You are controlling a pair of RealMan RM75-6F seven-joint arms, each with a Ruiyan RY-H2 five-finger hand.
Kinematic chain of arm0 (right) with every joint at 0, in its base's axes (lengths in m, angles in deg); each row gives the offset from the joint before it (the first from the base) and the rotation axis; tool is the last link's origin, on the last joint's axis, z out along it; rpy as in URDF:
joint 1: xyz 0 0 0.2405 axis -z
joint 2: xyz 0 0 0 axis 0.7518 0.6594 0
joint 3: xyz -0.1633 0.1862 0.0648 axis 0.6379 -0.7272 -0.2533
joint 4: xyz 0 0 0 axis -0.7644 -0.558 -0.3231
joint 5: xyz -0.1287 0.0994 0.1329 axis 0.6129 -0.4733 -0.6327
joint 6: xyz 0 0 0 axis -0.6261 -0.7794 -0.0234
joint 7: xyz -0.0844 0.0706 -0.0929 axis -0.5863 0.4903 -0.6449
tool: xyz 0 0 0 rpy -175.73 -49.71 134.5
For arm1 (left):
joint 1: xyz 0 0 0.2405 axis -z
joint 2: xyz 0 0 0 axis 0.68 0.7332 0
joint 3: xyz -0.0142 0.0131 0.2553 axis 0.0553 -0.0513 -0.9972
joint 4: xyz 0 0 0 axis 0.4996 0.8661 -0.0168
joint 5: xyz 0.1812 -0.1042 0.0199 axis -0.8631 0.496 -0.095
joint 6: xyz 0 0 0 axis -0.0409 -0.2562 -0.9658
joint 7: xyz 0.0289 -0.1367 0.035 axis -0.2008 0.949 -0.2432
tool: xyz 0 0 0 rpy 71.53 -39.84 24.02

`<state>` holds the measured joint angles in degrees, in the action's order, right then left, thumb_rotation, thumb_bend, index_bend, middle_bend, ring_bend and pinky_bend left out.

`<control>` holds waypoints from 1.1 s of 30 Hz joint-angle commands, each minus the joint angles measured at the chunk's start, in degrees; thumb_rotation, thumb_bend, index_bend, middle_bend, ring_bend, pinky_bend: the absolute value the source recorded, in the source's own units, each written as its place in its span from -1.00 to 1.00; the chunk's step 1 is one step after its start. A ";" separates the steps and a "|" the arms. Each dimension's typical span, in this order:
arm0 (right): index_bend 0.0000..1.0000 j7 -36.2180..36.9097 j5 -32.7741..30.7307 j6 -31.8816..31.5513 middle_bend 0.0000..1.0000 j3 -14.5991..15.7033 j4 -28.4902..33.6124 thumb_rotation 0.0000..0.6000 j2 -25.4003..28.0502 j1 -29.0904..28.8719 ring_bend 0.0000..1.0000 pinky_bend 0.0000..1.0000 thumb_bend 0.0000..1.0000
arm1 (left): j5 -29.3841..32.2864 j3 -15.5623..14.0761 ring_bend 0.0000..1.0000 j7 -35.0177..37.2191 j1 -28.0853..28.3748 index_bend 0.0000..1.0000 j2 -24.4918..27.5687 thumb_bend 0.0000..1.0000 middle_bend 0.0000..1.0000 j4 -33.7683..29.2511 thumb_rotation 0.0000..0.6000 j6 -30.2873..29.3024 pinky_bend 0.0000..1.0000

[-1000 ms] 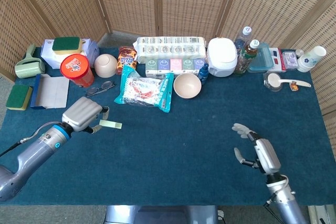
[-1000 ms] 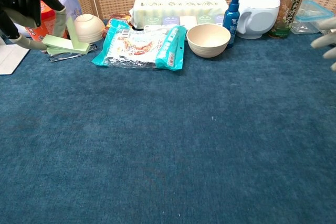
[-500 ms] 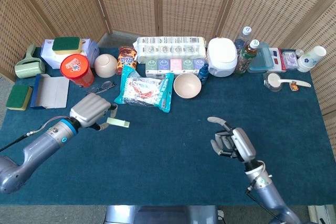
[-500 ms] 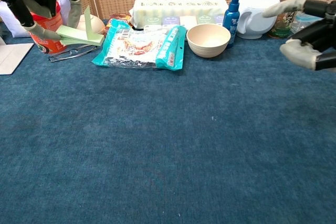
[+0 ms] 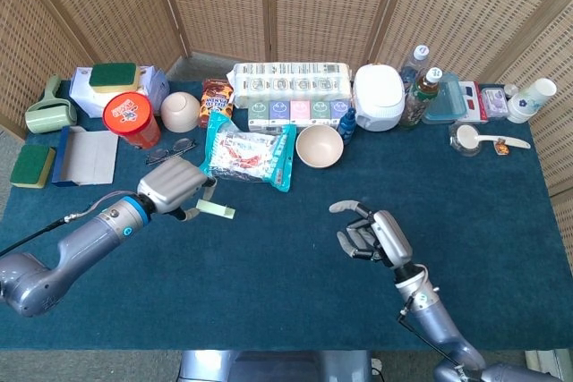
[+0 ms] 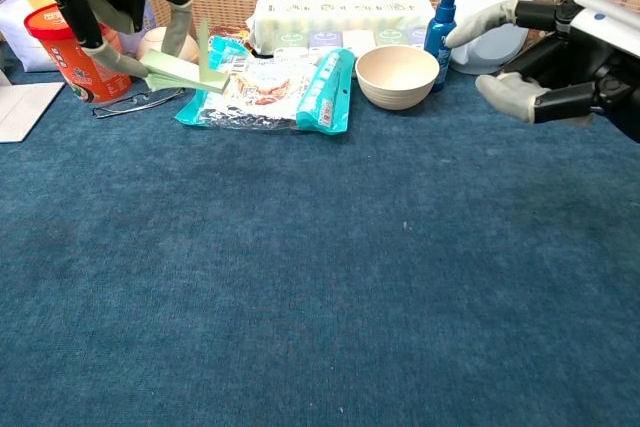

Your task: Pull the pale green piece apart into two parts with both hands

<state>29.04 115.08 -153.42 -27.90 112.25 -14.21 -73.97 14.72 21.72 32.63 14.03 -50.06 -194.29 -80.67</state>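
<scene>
Piece, pale green (image 5: pixel 215 210): grasped in left hand (image 5: pixel 175 190), now carried nearer centre; right hand (image 5: pixel 372 237), released and empty, has closed in, second grasp pending.

The left hand (image 5: pixel 172 190) grips something above the tabletop; the right hand (image 5: pixel 374 234) hovers empty, fingers (image 6: pixel 478 21) spread.

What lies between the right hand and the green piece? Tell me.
Only bare blue cloth lies between the right hand and the green piece in the left hand, per the head view.
</scene>
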 commanded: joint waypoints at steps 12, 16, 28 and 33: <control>-0.33 3.05 -0.64 2.96 0.94 0.61 1.48 1.00 0.14 -2.94 1.00 1.00 -0.08 | 4.85 -1.79 1.00 -4.26 6.04 0.53 -3.23 -0.15 1.00 -0.68 1.00 1.61 1.00; -0.33 3.17 -0.80 3.36 0.94 0.78 1.42 1.00 -0.19 -3.43 1.00 1.00 -0.08 | 6.17 -2.42 1.00 -5.16 7.34 0.53 -3.92 -0.15 1.00 -0.76 1.00 1.67 1.00; -0.33 1.45 -0.72 5.47 0.94 1.21 2.95 1.00 -1.51 -6.05 1.00 1.00 -0.08 | 10.80 -3.93 1.00 -7.27 12.02 0.53 -6.97 -0.15 1.00 -0.72 1.00 0.54 1.00; -0.33 -0.38 -0.57 6.33 0.94 1.26 4.42 1.00 -2.02 -7.21 1.00 1.00 -0.08 | 12.40 -4.68 1.00 -7.85 13.48 0.53 -8.05 -0.15 1.00 -0.49 1.00 -0.05 1.00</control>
<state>29.01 114.51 -147.32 -26.63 116.36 -16.06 -80.90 26.94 17.17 24.89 27.34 -57.94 -194.85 -80.61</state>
